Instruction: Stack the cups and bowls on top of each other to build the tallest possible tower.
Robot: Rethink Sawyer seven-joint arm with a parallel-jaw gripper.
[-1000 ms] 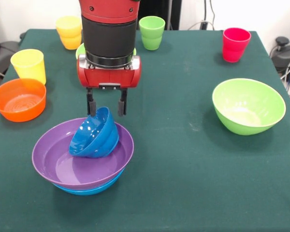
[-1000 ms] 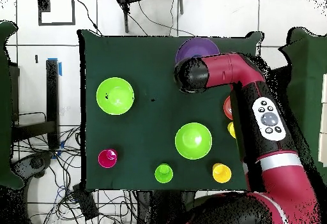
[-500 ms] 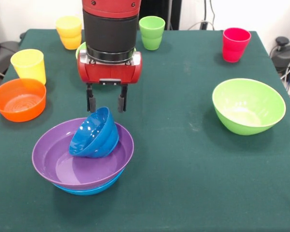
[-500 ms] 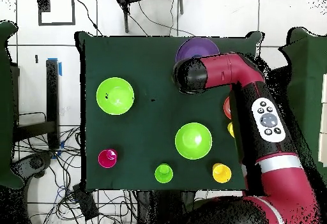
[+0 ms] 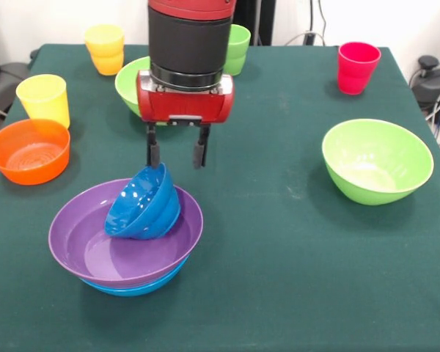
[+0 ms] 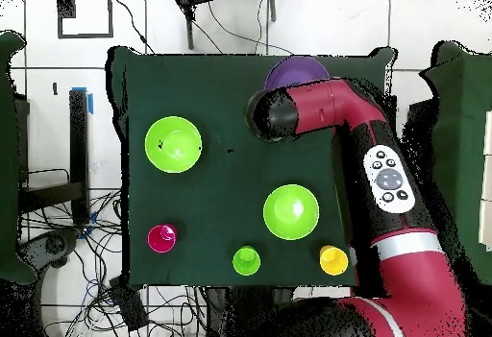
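Jaws of gripper hang parted just above tilted small blue bowl.

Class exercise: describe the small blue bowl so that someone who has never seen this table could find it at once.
Find the wide purple bowl near the table's front edge. Tilted inside it, against its far rim, lies the small blue bowl, just below the open gripper. It is the only bowl lying on its side.
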